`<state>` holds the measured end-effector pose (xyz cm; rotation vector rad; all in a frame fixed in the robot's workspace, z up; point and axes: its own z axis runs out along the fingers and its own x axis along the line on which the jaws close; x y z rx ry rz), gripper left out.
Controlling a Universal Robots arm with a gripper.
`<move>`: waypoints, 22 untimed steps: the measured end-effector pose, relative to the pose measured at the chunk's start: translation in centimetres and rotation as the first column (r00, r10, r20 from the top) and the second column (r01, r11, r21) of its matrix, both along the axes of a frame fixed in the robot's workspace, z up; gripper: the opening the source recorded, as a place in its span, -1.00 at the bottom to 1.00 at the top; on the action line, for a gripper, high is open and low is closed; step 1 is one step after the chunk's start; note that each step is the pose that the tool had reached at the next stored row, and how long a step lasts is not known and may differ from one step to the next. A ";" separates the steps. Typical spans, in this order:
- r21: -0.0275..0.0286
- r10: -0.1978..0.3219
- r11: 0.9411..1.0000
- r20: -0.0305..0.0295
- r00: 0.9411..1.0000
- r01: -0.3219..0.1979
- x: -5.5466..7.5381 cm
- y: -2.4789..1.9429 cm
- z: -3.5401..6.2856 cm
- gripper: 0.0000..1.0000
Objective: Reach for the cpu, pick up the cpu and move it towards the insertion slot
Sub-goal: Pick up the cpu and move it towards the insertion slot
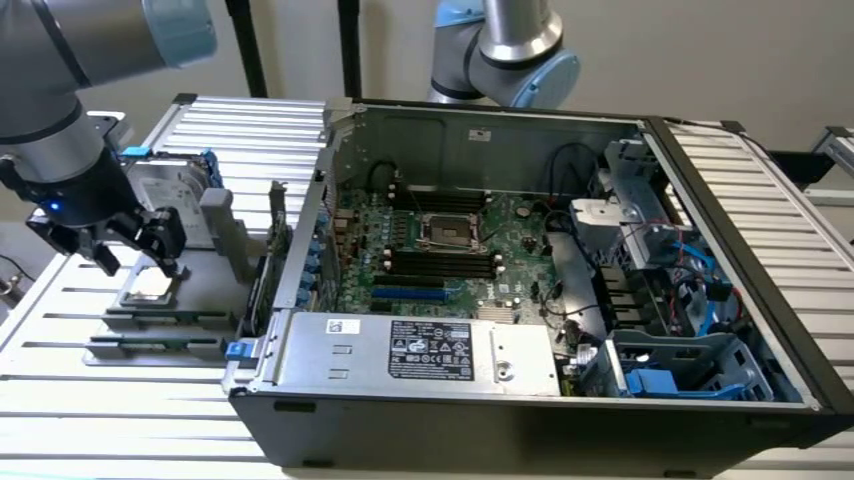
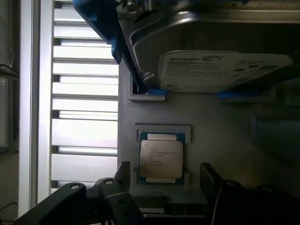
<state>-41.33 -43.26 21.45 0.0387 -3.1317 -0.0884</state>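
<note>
- So, the end effector (image 1: 134, 258) hangs right over the cpu (image 1: 147, 288), spread wide and gripping nothing. As far as I can tell it isn't touching the chip.
- In the exterior view the cpu sits flat in a little pocket on a grey holder (image 1: 187, 300) on the bench (image 1: 120, 420). That's outside the case (image 1: 534, 440), at about 8 o'clock from the insertion slot (image 1: 450, 232) and well apart from it.
- The wrist view backs that up. The cpu (image 2: 161, 158) lies between the two fingers (image 2: 209, 178), one on each side, with a gap on both.
- My take on doing this well: come straight down and keep the chip centred so both pads meet opposite edges together. Otherwise I'd expect it to tilt or skid in the pocket.
- Grip the edges gently. It looks thin and flat, so there's not much to hold.
- Watch the hard drive (image 1: 167, 195), which stands upright near the fingers, at roughly 12 o'clock from the cpu.
</note>
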 end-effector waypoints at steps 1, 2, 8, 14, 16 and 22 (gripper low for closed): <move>0.001 0.000 1.000 0.000 1.000 0.000 0.0 -0.02 -0.03 0.44; 0.001 0.000 1.000 0.000 1.000 0.000 0.0 -0.04 -0.07 0.44; 0.005 -0.002 1.000 0.000 1.000 0.002 0.0 -0.06 -0.63 0.57; 0.006 -0.012 1.000 -0.003 1.000 0.012 0.0 -0.04 -1.25 0.57; 0.005 -0.014 1.000 -0.008 1.000 0.014 0.0 -0.01 -1.44 0.57; 0.005 -0.015 1.000 -0.013 1.000 0.015 0.0 0.26 -1.74 0.57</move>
